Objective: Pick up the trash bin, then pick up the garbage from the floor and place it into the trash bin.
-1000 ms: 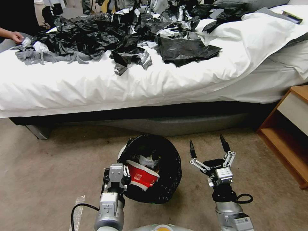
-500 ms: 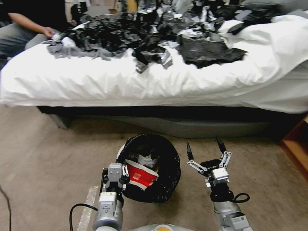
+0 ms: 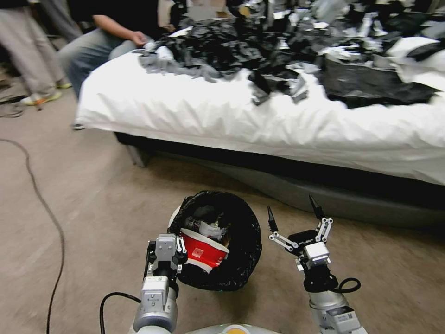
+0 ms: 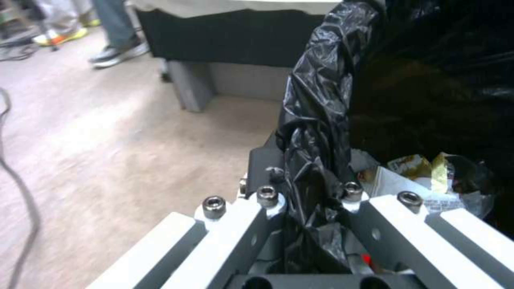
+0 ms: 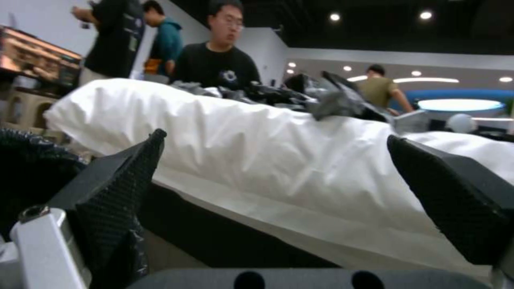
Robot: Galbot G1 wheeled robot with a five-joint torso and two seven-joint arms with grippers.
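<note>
Here, the left gripper (image 3: 178,253) is clamped on the black-lined rim of the trash bin (image 3: 241,250), held at its nine o'clock edge above the floor (image 3: 92,222). The right gripper (image 3: 294,215), fingers spread and empty, hovers at the bin's three o'clock. The bin looks light but its liner seems slippery, so the stiff rim is likely the safest hold.

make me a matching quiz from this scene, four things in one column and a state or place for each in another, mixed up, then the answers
Things:
1. left end effector
2. right end effector
3. trash bin
4. black bags

States or places:
A. heaped on the white bed
B. open and empty, beside the bin
C. clamped on the bag-lined rim
D. held up, a red cup and wrappers inside

Pairs: 1-C, 2-B, 3-D, 4-A
</note>
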